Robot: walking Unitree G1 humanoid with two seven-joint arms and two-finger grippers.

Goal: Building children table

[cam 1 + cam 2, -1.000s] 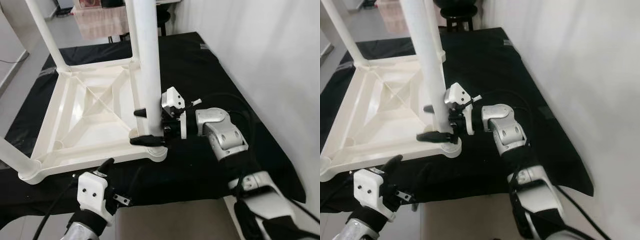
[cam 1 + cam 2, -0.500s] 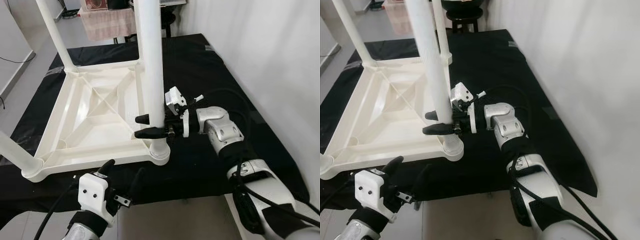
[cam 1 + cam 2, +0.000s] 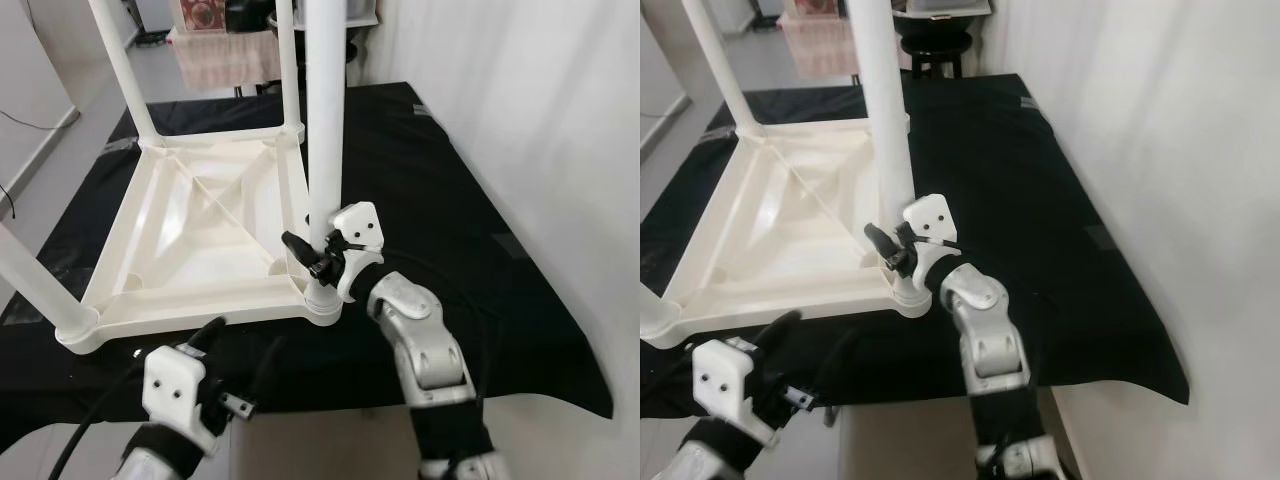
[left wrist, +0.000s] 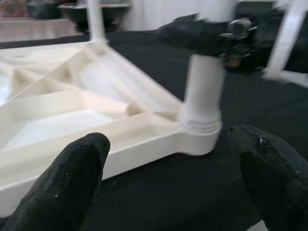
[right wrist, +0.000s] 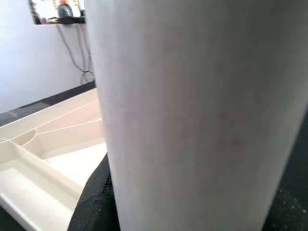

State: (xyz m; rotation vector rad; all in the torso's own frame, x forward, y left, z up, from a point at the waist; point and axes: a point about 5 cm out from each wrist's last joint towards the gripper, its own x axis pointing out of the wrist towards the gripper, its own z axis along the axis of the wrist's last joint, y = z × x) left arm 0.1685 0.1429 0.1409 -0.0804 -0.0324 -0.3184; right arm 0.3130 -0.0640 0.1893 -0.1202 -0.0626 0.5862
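Jaws of the right gripper [image 3: 312, 255], clamped on the white leg [image 3: 323, 120], have slid down to its socket on the upturned children table [image 3: 190, 225] near the black-covered table's [image 3: 470, 230] front edge. That suggests the leg is nearly seated; the left gripper [image 3: 240, 350] waits with wide jaws.

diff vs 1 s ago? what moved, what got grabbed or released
The right gripper stays clamped on the near-right table leg just above its socket; its forearm has swung from out at the right to the near side. Camera shifted too, so the leg's apparent straightening is uncertain. Nothing released. The left gripper still hovers open before the upturned tabletop on the black cloth.
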